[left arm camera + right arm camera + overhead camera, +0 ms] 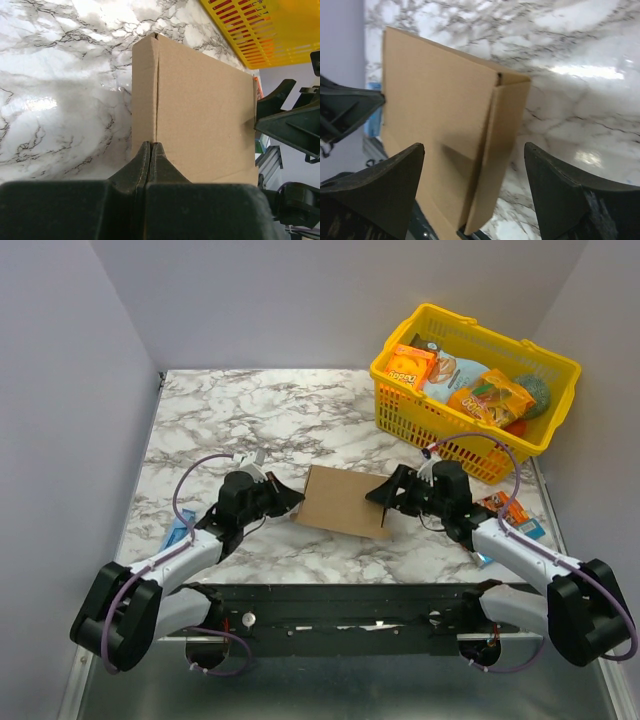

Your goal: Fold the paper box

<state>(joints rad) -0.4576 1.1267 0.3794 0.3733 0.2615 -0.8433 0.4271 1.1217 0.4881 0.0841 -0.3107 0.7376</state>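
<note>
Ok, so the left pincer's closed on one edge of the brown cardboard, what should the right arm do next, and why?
Probably close the right pincer on the folded side flap of the paper box. It stands wide open with that flap between its fingers, while the left pincer looks shut on the opposite edge, steadying it.

There is one brown paper box point(340, 502). There are two grippers, the left gripper point(297, 502) and the right gripper point(380, 505). One yellow basket point(445, 432) stands at the far right corner of the desk point(250, 410). Inside are one orange box point(410, 365), one white snack bag point(450, 375), one orange snack bag point(490, 398) and one round greenish thing point(535, 390). Some small packs lie on the desk: one blue pack point(178, 532) by the left edge, and one orange pack point(510, 508) and blue packs by the right edge.
</note>
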